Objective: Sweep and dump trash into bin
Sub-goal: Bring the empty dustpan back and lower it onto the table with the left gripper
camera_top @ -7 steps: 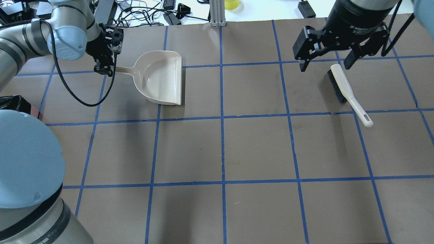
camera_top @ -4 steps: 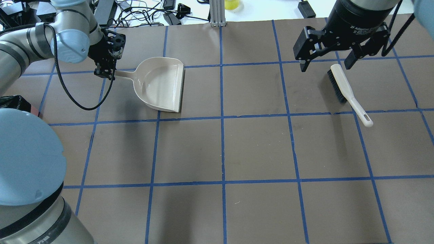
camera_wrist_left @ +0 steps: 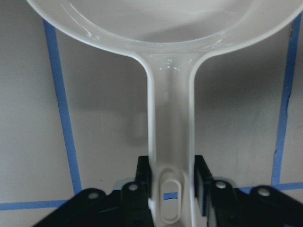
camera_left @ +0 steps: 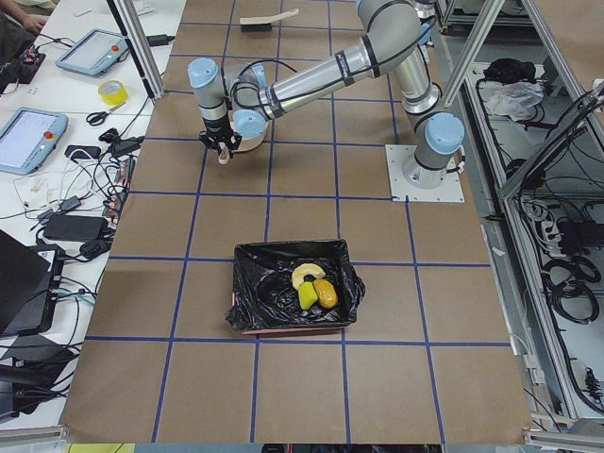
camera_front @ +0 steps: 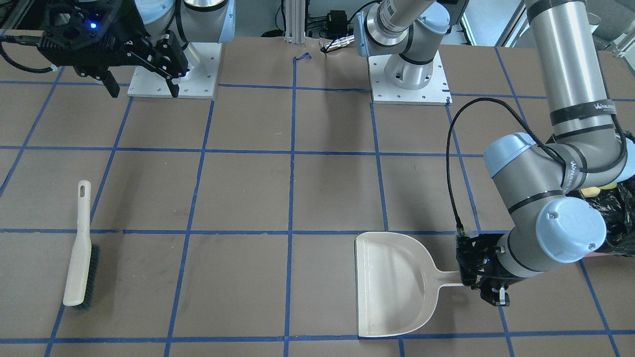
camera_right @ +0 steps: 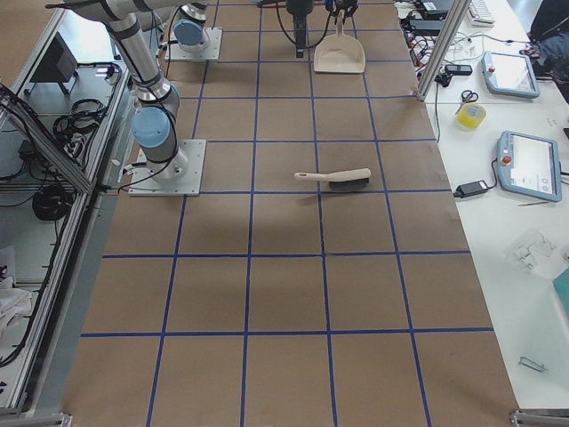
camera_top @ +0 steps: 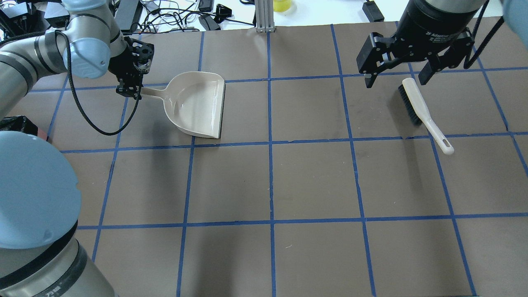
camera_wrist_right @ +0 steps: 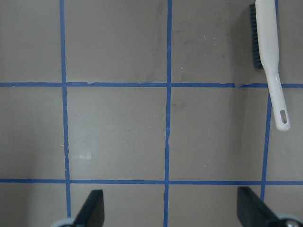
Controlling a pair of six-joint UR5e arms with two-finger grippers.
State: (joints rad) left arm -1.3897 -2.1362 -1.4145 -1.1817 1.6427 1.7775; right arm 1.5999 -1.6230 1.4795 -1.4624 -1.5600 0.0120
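My left gripper (camera_top: 131,88) is shut on the handle of the empty beige dustpan (camera_top: 198,103), which it holds level low over the table; the left wrist view shows the fingers (camera_wrist_left: 142,184) clamping the handle (camera_wrist_left: 170,142). The bin (camera_left: 255,283), a box lined with a black bag, stands apart from the dustpan. In it lie the trash: a cream crescent (camera_left: 307,275), a yellow-green sponge (camera_left: 308,296) and a golden-brown lump (camera_left: 327,293). My right gripper (camera_top: 396,79) is open and empty, hovering above the table by the brush.
A cream hand brush (camera_top: 416,105) with dark bristles lies flat on the table under my right gripper, also in the right wrist view (camera_wrist_right: 267,42). The bin's black bag (camera_front: 615,213) shows behind my left arm. Cables and devices lie past the table's far edge.
My left gripper has shifted the dustpan a little to the right and toward the robot, turning it slightly. The right gripper and the brush have not moved.
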